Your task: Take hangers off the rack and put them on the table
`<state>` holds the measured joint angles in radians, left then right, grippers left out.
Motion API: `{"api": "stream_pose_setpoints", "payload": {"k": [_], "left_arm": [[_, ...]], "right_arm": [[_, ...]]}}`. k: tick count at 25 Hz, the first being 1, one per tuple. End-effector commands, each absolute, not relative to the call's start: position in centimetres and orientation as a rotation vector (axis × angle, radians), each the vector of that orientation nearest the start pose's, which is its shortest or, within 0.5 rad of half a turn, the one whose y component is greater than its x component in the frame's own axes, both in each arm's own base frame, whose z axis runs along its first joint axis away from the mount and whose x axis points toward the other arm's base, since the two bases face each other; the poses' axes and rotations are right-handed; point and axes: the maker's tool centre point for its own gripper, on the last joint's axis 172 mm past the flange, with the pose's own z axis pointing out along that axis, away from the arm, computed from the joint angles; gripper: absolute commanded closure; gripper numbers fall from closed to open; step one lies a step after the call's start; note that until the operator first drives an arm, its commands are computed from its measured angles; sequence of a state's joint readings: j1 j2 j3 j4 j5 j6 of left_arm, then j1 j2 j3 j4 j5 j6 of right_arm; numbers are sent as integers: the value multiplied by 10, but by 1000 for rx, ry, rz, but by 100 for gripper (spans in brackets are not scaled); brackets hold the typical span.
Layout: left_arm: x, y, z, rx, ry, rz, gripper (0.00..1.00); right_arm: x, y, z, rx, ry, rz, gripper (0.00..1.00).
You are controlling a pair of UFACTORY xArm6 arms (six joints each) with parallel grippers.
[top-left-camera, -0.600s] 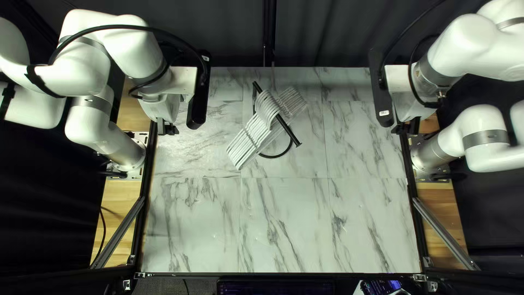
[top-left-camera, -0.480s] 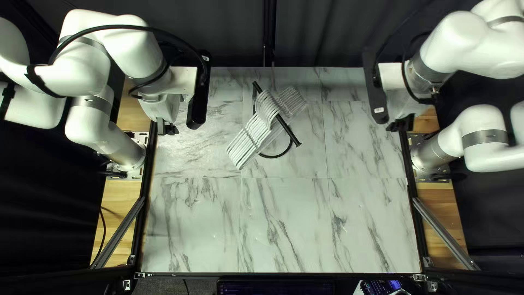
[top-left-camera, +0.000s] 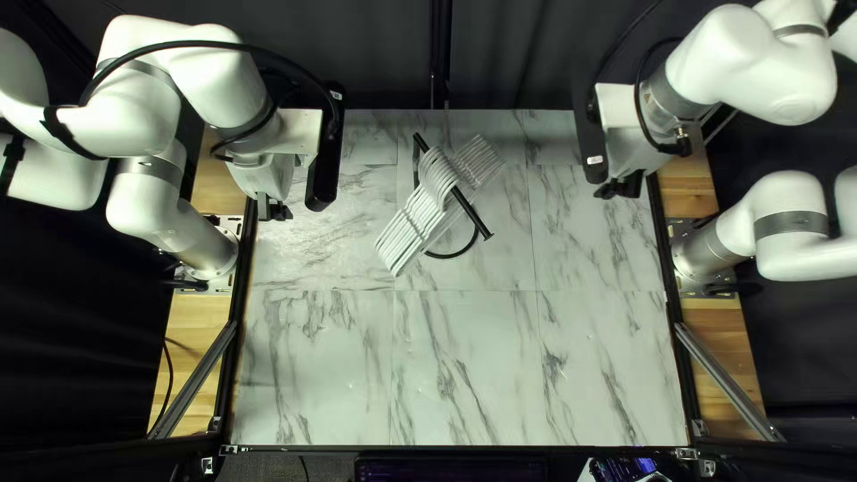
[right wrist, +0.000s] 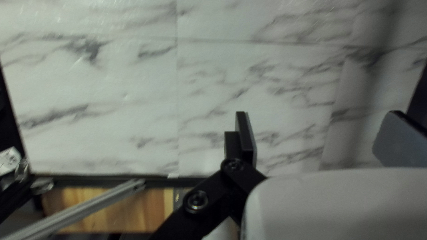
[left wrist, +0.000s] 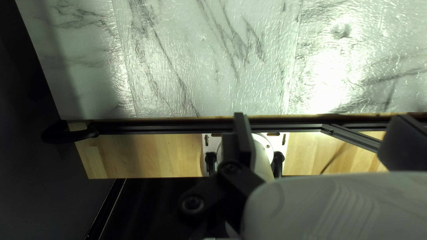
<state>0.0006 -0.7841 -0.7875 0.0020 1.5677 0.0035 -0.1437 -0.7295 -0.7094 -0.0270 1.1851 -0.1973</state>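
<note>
Slim white hangers (top-left-camera: pixel 406 236) are carried on the black rack (top-left-camera: pixel 477 218), nested in a slanting, ribbed row extended to both sides of its bar. Left of the rack, the left gripper (top-left-camera: pixel 275 211) is spread wide; right of it, the right gripper (top-left-camera: pixel 619 188) is likewise parted.

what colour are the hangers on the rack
The hangers are white, seen best in the top left view.

smooth plastic hangers (top-left-camera: pixel 412 228); glossy marbled table (top-left-camera: pixel 464 366); grained wood strips (top-left-camera: pixel 198 317).
</note>
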Motion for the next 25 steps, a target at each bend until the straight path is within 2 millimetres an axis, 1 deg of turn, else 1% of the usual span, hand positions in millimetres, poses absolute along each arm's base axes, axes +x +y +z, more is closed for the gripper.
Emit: {"api": "stream_pose_setpoints", "payload": {"k": [1, 5, 7, 8, 9, 10, 12, 16, 18, 19, 25], "left_arm": [[256, 1, 315, -3140, 5, -6, 0], [256, 1, 315, -3140, 5, -6, 0], [256, 1, 315, -3140, 5, -6, 0], [256, 1, 315, -3140, 5, -6, 0], [256, 1, 315, -3140, 5, -6, 0], [256, 1, 315, -3140, 5, -6, 0], [256, 1, 315, -3140, 5, -6, 0], [256, 1, 315, -3140, 5, -6, 0], [256, 1, 315, -3140, 5, -6, 0], [256, 1, 315, -3140, 5, -6, 0], [256, 1, 315, -3140, 5, -6, 0]], "right_arm": [[351, -76, 301, -3228, -182, -527, 0], [364, -86, 295, -3237, -337, -562, 0], [371, -89, 292, -3226, -473, -585, 0], [372, -90, 291, -3221, -511, -592, 0], [378, -91, 288, -3208, -607, -593, 0], [379, -91, 287, -3201, -648, -592, 0], [388, -89, 280, -3178, -802, -568, 0], [401, -82, 269, -3134, -1006, -507, 0], [400, -80, 267, -3121, -1039, -467, 0], [395, -80, 268, -3137, -1012, -433, 0], [395, -80, 268, -3137, -1012, -433, 0]]}}
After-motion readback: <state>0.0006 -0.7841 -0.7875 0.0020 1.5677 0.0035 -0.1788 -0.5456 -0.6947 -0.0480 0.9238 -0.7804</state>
